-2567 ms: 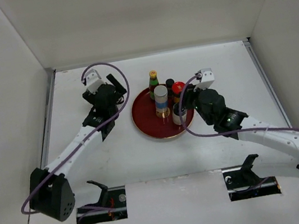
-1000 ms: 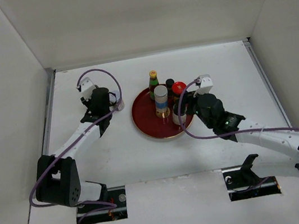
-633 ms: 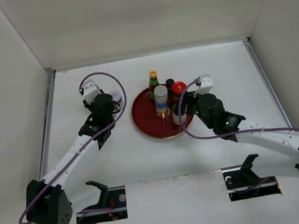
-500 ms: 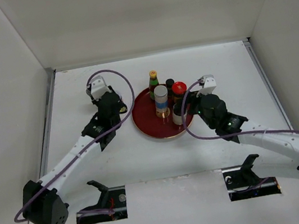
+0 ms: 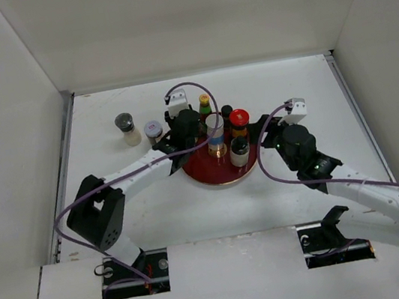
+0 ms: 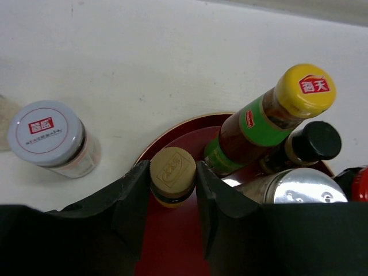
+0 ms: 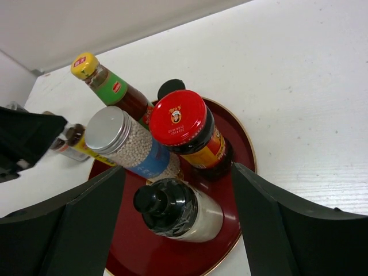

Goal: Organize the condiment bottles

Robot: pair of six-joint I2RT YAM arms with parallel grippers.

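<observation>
My left gripper (image 6: 172, 178) is shut on a small tan-capped bottle (image 6: 172, 169) with yellow contents, held at the left rim of the dark red tray (image 6: 164, 133). On the tray stand a yellow-capped green-label bottle (image 5: 204, 105), a small black-capped bottle (image 5: 226, 111), a red-capped jar (image 7: 178, 121), a silver-lidded jar (image 7: 109, 129) and a black-capped white bottle (image 7: 175, 208). My right gripper (image 7: 178, 184) is open, its fingers wide on either side of that black-capped bottle without touching it. In the top view it (image 5: 265, 133) sits just right of the tray (image 5: 211, 176).
Two jars stand on the table left of the tray: a grey-capped one (image 5: 127, 127) and a white-lidded one (image 5: 153, 129), the latter close beside my left gripper (image 5: 191, 137). White walls enclose the table on three sides.
My left arm has swung right from the table's left side to the tray with the small bottle in its grip. My right gripper has opened wider and drawn back to the right.
</observation>
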